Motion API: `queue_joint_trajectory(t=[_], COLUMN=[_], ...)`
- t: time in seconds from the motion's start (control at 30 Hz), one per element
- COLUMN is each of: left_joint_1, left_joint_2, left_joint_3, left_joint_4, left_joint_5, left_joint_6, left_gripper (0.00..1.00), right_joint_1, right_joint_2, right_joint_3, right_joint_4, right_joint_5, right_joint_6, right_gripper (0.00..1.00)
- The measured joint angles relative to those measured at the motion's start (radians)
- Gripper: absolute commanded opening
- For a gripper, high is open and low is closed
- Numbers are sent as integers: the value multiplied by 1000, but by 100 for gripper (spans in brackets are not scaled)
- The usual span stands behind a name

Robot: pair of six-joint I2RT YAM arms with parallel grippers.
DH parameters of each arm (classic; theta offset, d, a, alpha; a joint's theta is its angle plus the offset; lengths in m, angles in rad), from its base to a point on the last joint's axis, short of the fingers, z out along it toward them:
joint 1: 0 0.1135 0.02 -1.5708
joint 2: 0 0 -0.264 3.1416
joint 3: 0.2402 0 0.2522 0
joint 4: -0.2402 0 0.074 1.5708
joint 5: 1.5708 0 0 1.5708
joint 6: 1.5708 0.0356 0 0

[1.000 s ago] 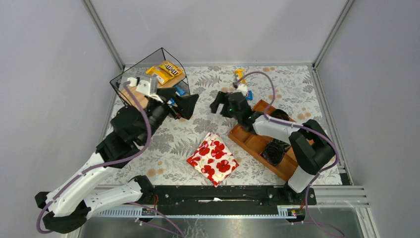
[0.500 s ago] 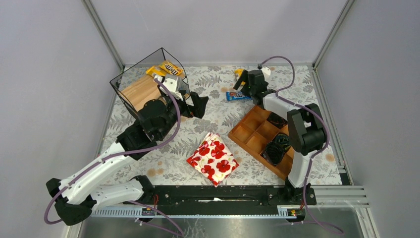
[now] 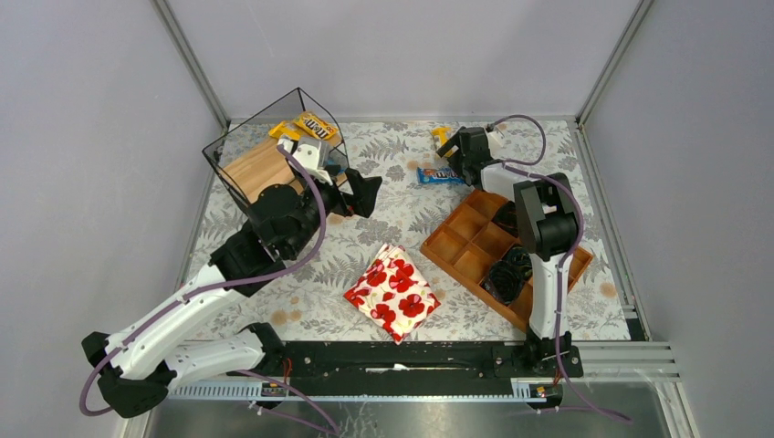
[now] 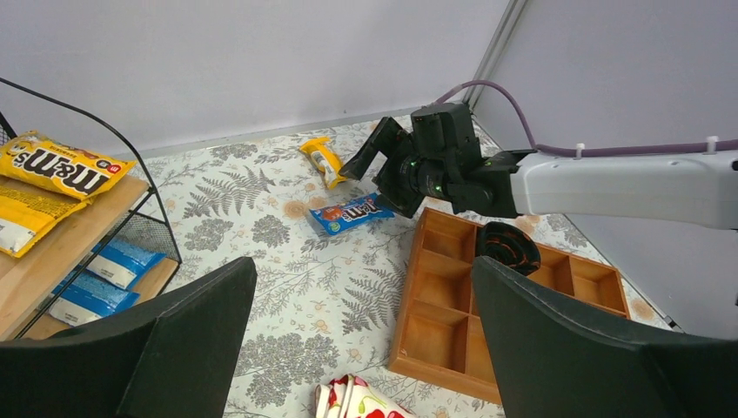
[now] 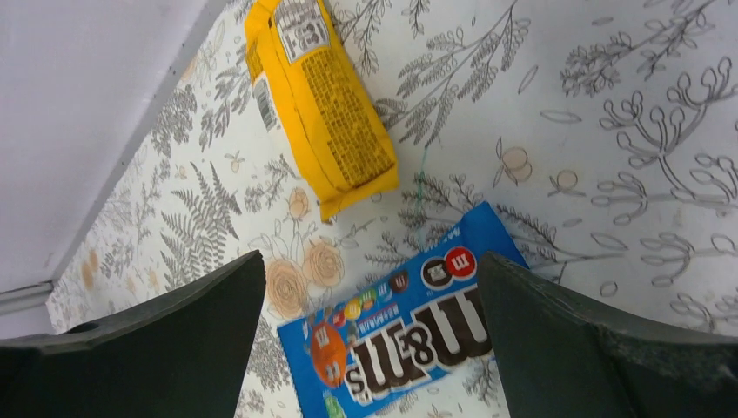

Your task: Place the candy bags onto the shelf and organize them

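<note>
On my feed the left gripper (image 4: 361, 261) hung with its jaws wide apart and nothing between them, looking out across the fern-print cloth (image 3: 365, 246). In the overhead view it sat left of centre, just beside the shelf (image 3: 251, 169), which filled the upper left corner. Two yellow packets (image 4: 61, 165) lay on the shelf's top board, at the far left of the left wrist view. Two blue packets (image 4: 122, 261) lay on the lower level beneath them, behind the wire.

The right gripper (image 5: 367, 261) was at the upper right of centre in the overhead view, its jaws likewise spread and holding nothing. Through its wrist camera I saw a loose blue packet (image 5: 409, 340) flat on the cloth at the bottom centre of the frame, its lettering upside down. A loose yellow packet (image 5: 322, 104) lay above it at the top, printed back showing. The two lay close, with a sliver of cloth between them. As far as I could tell, neither finger touched either packet.

The compartment tray (image 3: 456, 251) lay at the right of the overhead view, near the loose blue packet, with a black coiled thing (image 3: 511, 269) in a compartment toward its lower end. The poppy pouch (image 3: 392, 292) lay at lower centre, well apart from the shelf.
</note>
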Motion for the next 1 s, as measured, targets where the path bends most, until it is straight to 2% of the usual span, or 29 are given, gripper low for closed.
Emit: queue_joint_trajectory(t=[0.17,0.37,0.6,0.7,1.0], left_joint_1=[0,0,0,2,6], left_joint_2=[-6,-6,-6,-6,-6], left_joint_3=[0,0,0,0,0], left_joint_4=[3,3,3,3,3], left_joint_5=[13,20,26,30,43], left_joint_6=[-7,-13,-23,-25,-26], left_gripper=[99,99,99,99,99], right_joint_1=[-13,-20,-38,-45,-48], right_joint_2=[37,66,148,163,205], right_joint_3=[39,59,106,106,108], right_joint_4=[13,36,134,161,227], right_joint_5=[0,-5,-61,-74,-78], right_joint_6=[7,41,164,219,377], right_gripper=[91,80,71,62,54])
